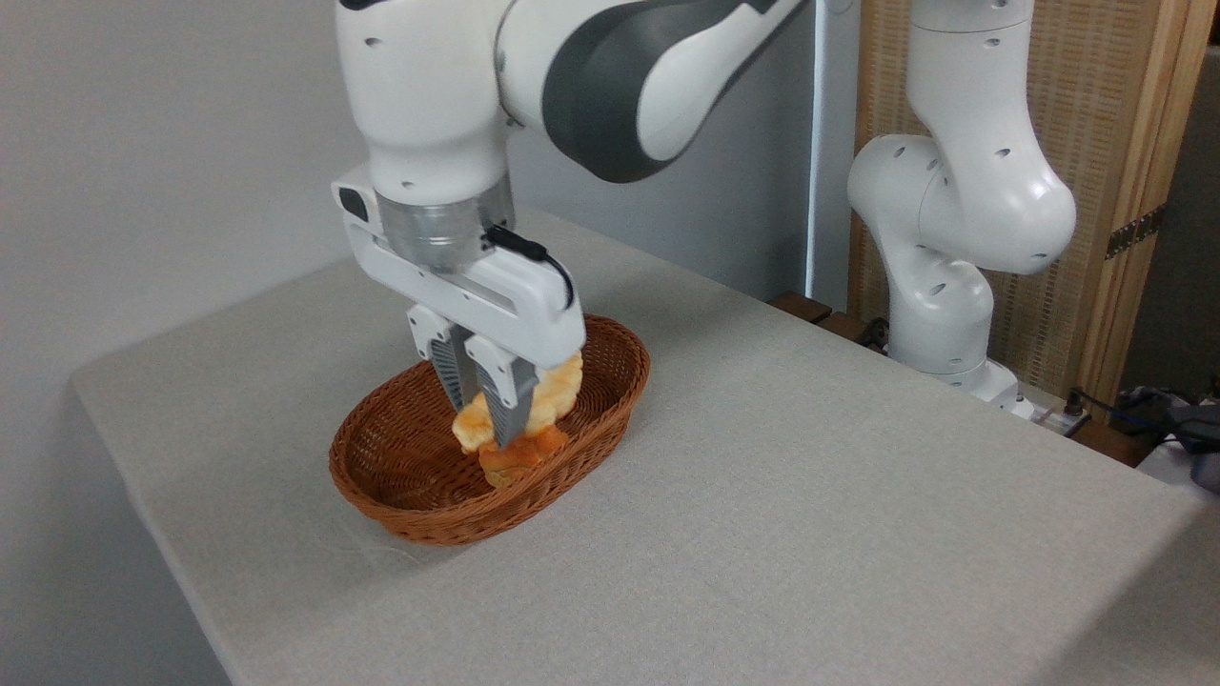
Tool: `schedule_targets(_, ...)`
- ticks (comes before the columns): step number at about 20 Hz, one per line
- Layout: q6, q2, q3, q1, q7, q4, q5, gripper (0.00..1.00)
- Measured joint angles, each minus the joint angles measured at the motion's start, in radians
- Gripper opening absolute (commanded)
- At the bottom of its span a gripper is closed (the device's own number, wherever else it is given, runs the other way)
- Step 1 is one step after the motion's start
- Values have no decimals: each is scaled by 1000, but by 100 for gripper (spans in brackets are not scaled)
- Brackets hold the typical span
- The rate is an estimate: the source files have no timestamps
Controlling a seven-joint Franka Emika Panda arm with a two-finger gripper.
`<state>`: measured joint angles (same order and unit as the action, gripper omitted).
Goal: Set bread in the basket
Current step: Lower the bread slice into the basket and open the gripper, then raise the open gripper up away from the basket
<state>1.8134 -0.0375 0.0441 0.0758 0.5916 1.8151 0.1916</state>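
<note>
The oval brown wicker basket [381, 472] sits on the table left of centre. My gripper [488, 427] hangs over its middle, shut on the bread [553, 391], a pale golden pastry held tilted, with its ends showing on either side of the fingers. The bread's lower end is just above a small orange-brown bun [515, 459] lying inside the basket; I cannot tell whether they touch.
The table is covered in a grey cloth [810, 495]. The arm's white base [944, 314] stands at the back right, in front of a wooden screen [1125, 143]. Cables and dark items [1163, 419] lie off the table's right end.
</note>
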Motion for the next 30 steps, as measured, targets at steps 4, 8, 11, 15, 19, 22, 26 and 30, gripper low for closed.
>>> schedule_targets(4,0,-2,-67,1,0,0,-49,100)
schedule_targets(8,0,-7,-81,0,0,0,-73,100)
schedule_targets(11,0,-8,-81,-1,0,0,-73,100)
schedule_targets(15,0,-8,-81,-3,0,0,-73,100)
schedule_targets(19,0,-8,-75,-8,0,-6,-73,100)
schedule_targets(22,0,-3,-56,-18,0,-35,-74,100)
schedule_targets(26,-1,15,28,-22,4,-49,-76,100)
schedule_targets(30,-1,31,86,-27,44,-54,-93,100)
